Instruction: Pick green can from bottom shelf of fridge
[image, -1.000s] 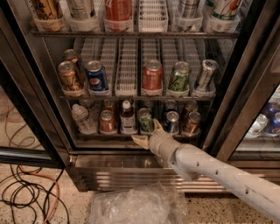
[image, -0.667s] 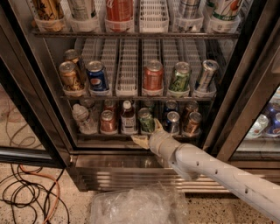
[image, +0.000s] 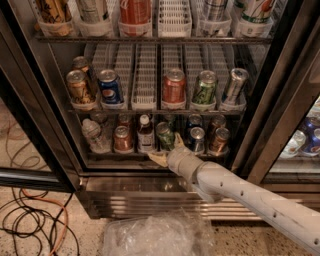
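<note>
The fridge (image: 46, 95) stands open in front of me. The dark green can (image: 163, 133) with a silver lid stands on the bottom shelf (image: 112, 156), near the middle of its front row. My gripper (image: 166, 149) reaches in from the lower right on a white arm and sits just in front of and below the can. Its pale fingers are spread open, one low to the left (image: 156, 159) and one up beside the can's right side (image: 178, 142). I cannot tell whether they touch the can.
A small bottle (image: 145, 134) and a brown can (image: 122, 139) stand left of the green can, a blue can (image: 196, 139) to its right. A brighter green can (image: 205, 87) sits one shelf up. Cables (image: 30, 220) and a plastic bag (image: 155, 235) lie on the floor below the ribbed steel base (image: 130, 197).
</note>
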